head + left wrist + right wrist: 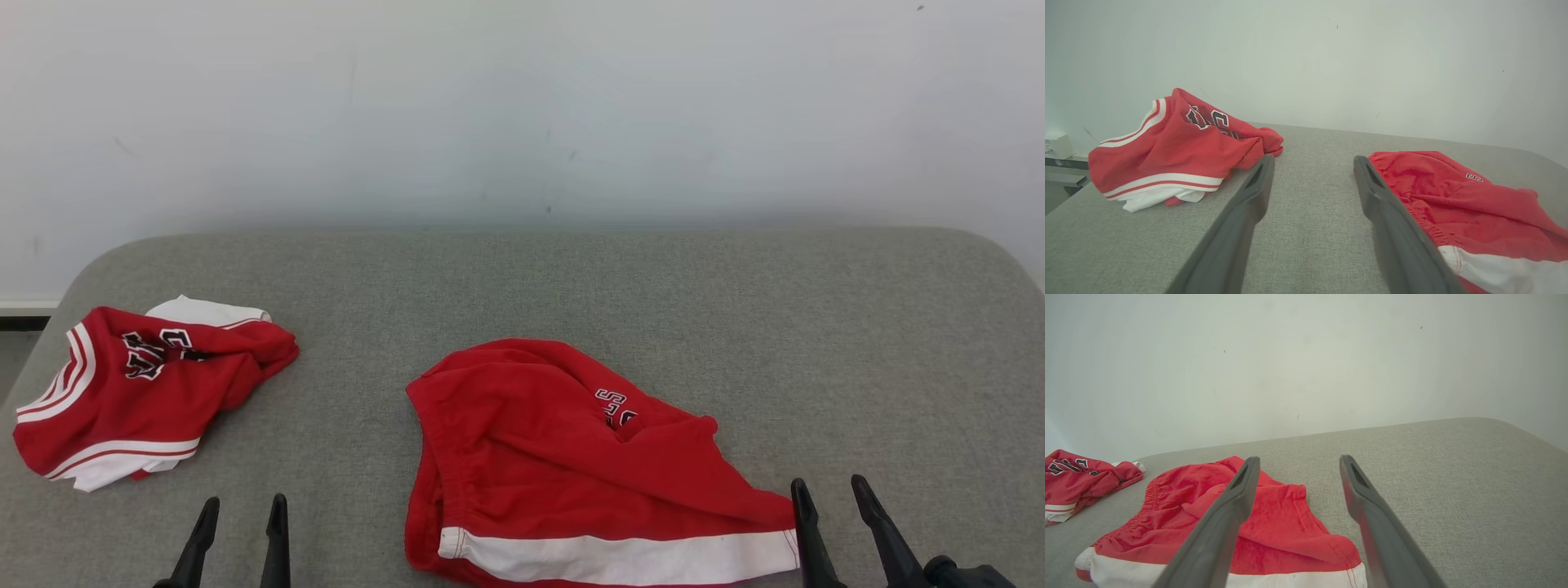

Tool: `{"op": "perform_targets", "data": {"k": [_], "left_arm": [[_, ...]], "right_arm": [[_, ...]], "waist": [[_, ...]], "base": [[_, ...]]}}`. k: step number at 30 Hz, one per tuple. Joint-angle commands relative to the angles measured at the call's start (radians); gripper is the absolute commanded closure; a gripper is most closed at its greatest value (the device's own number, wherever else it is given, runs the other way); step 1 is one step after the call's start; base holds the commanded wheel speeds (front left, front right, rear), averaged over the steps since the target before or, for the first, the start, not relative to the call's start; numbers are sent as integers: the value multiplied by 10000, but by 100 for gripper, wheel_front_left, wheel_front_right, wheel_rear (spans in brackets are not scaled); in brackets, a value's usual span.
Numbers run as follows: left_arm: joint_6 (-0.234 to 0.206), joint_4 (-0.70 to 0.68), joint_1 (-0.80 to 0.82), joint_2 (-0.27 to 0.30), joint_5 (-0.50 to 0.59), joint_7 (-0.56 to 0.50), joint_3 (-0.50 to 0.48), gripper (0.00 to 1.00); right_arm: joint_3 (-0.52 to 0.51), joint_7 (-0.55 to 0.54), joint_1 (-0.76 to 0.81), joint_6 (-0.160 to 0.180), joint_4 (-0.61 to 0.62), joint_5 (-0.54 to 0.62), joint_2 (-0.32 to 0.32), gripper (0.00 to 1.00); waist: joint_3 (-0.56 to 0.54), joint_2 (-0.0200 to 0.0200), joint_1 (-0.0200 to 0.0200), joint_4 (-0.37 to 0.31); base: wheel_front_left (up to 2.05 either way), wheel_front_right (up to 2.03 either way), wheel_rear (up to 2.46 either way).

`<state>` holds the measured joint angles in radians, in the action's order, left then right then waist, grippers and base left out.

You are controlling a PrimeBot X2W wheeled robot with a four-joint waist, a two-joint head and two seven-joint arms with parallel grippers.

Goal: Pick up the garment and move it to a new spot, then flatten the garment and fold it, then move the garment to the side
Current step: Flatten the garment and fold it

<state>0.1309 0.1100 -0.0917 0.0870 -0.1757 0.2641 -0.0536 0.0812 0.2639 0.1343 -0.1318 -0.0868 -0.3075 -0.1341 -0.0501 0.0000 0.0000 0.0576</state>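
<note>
While the left gripper (245, 500) and right gripper (829, 482) stand released, the red shorts (555, 457) show a legible "S".

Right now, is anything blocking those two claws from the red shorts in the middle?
Nothing visible. The open right gripper sits beside the red shorts' right edge; the open left gripper faces only bare grey cushion. The red jersey lies apart, far left.
</note>
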Motion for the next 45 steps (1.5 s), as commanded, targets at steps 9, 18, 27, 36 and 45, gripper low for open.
{"op": "perform_targets", "data": {"k": [9, 18, 27, 36, 45], "left_arm": [[-16, 59, 0, 109, -40, 4, 622, 0], [-16, 867, 756, 769, -483, 4, 3350, 0], [-16, 2135, 1801, 1184, -1083, 4, 4895, 0], [-16, 3050, 2602, 1343, -1610, 4, 5631, 0], [-16, 3113, 2916, 1210, -2087, 4, 6159, 100]], "right_arm": [[-78, 7, -22, 23, -544, 101, -315, 0], [507, 7, -702, 23, -2251, -183, -1175, 0], [1482, 7, -1771, 23, -3965, -758, -1617, 0], [2404, 7, -2662, 23, -4987, -1222, -1571, 0], [2785, 7, -2890, 23, -4910, -1613, -1512, 100]], "waist": [[130, 0, 0, -104], [565, 0, 0, -170], [1189, 0, 0, -381], [1570, 0, 0, -436], [1593, 0, 0, -272]], "base": [[0, 0, 0], [0, 0, 0], [0, 0, 0], [0, 0, 0], [0, 0, 0]]}}
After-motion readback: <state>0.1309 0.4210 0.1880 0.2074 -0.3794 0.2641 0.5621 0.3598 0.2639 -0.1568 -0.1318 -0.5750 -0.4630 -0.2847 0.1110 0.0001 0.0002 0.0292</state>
